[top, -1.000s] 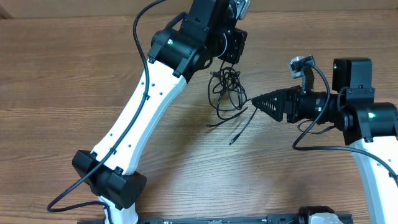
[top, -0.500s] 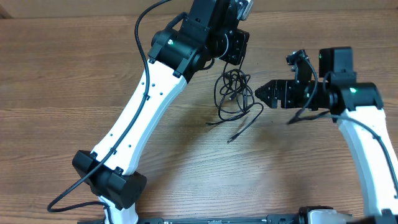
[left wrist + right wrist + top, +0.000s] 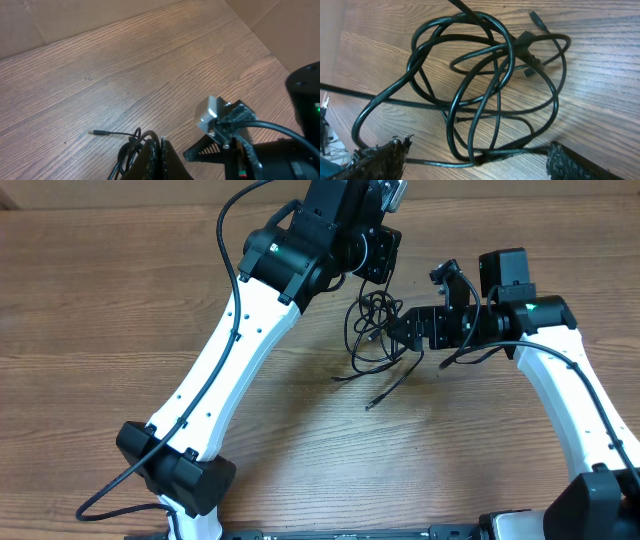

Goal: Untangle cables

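Observation:
The cables (image 3: 372, 332) are a tangle of thin black loops hanging from my left gripper above the wooden table, with two loose ends trailing toward the front (image 3: 368, 407). My left gripper (image 3: 374, 284) hangs over the tangle's far side. In the left wrist view its fingers (image 3: 156, 159) are pressed together with a cable strand (image 3: 131, 150) looping at their tips. My right gripper (image 3: 397, 332) is at the tangle's right edge and open. The right wrist view shows the knot of cables (image 3: 485, 85) just ahead of the right gripper (image 3: 477, 161), with one strand lying between its spread fingertips (image 3: 380, 156).
A thicker black arm cable (image 3: 232, 250) runs along the left arm. A loose plug end (image 3: 97, 132) hangs above the wood in the left wrist view. The right arm's wrist camera (image 3: 210, 114) sits close beside the left fingers.
My right gripper has swung left and toward the back, up to the tangle, and its jaws have opened wider. The left gripper has stayed shut in place.

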`<action>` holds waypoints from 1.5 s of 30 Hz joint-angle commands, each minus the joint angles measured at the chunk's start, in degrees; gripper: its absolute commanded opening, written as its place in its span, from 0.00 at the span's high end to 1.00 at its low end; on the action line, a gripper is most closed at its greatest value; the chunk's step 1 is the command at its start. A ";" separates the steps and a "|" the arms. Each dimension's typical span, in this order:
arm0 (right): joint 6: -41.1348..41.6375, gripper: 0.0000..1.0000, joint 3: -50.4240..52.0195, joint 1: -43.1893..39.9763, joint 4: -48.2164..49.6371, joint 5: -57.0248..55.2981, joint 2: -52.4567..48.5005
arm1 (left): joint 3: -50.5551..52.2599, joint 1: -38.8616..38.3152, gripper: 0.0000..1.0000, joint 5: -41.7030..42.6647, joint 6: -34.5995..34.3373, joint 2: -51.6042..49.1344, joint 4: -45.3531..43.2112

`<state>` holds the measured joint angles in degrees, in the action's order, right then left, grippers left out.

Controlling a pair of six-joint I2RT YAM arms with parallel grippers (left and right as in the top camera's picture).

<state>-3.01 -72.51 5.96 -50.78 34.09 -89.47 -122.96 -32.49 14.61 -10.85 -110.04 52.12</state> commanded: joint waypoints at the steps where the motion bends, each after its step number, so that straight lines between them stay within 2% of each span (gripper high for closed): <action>1: -0.48 0.11 0.20 0.48 0.92 0.46 -0.72 | -0.52 0.09 0.96 0.96 -2.10 0.63 -0.66; 5: -0.42 0.10 0.20 0.48 2.56 0.52 -1.88 | -0.52 0.04 0.96 1.53 -2.05 0.63 -1.18; 8: -0.02 0.14 0.20 0.50 3.87 2.25 -4.09 | -0.52 -0.15 0.96 1.53 -2.05 0.63 -1.16; 11: -0.04 0.20 0.20 0.76 4.04 4.02 -6.32 | -0.52 -0.33 0.96 1.53 -2.05 0.63 -1.25; 14: -0.04 0.33 0.20 0.85 4.02 4.20 -8.37 | -0.52 -0.33 0.96 1.53 -2.03 0.63 -1.18; 15: -0.04 0.45 0.20 0.85 4.02 4.20 -9.07 | -0.52 -0.33 0.96 1.53 -2.03 0.63 -1.20; 17: -0.04 0.79 0.20 0.85 4.00 4.24 -9.55 | -0.52 -0.33 0.96 1.51 -2.03 0.63 -1.18; 19: -0.02 0.96 0.20 0.85 4.04 4.94 -9.55 | -0.52 -0.33 0.96 1.49 -2.01 0.63 -1.22; 26: -0.63 0.96 0.17 0.85 2.21 8.63 -9.35 | -0.52 -0.33 0.95 1.51 -2.03 0.63 -0.70; 30: -1.55 0.96 0.11 -0.70 1.20 9.53 -6.75 | -0.52 -0.33 0.96 1.22 -2.03 0.63 2.58; 37: -1.55 0.96 0.07 -1.86 0.35 15.41 4.83 | -0.50 -0.33 0.96 -1.18 -2.05 0.63 5.97; 45: -1.40 0.96 0.07 -1.88 -0.74 16.61 18.18 | -0.50 -0.33 0.96 -3.21 -2.05 0.63 7.74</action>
<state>-3.86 -72.51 4.12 -51.64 48.69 -75.46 -122.96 -32.53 12.56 -12.10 -110.04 59.66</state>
